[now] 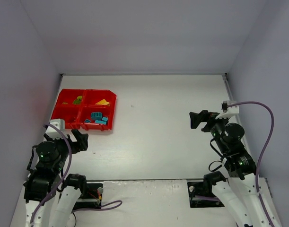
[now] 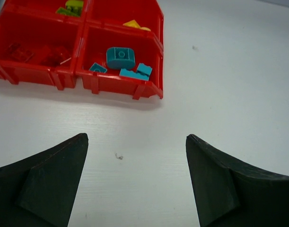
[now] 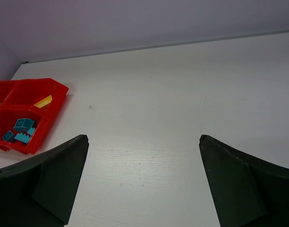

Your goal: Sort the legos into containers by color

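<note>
The red tray [image 1: 94, 126] lies at the far left of the table. Its near right compartment holds teal legos [image 1: 98, 117], the far right a yellow one [image 1: 102, 101], the far left green ones [image 1: 77, 100]. In the left wrist view the tray [image 2: 116, 86] shows teal [image 2: 120, 57], yellow [image 2: 133, 23], green [image 2: 73, 5] and red legos [image 2: 40, 53], the red in the near left compartment. My left gripper [image 1: 80, 139] [image 2: 137, 142] is open and empty, just in front of the tray. My right gripper [image 1: 197, 119] [image 3: 143, 139] is open and empty, far to the right; its view shows the tray [image 3: 56, 92].
White walls close the table on the left, back and right. No loose brick shows on the tabletop [image 1: 153, 123] between the tray and the right arm. Cables [image 1: 265, 142] loop near both arm bases.
</note>
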Robot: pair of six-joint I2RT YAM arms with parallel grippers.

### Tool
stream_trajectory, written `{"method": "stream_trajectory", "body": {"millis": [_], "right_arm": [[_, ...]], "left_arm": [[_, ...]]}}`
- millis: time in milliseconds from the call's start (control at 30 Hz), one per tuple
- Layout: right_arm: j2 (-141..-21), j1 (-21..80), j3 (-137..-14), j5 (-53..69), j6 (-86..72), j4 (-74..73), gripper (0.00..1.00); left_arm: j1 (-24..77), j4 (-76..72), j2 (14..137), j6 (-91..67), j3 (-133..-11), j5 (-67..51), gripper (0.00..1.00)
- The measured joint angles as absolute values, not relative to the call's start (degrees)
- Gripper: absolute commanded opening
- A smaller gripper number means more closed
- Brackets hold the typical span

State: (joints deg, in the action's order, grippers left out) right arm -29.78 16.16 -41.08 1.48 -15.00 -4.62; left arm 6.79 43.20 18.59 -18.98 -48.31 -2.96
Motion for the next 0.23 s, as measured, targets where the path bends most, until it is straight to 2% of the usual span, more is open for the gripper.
{"method": "stream_trajectory", "body": {"millis": [233], "right_arm": [[-29.74,16.16,-40.53,0.3,-15.07,-4.67,1.0]], "left_arm": [[6.81,41.91,18.26,-19.09,-45.93,-2.68,0.77]]}}
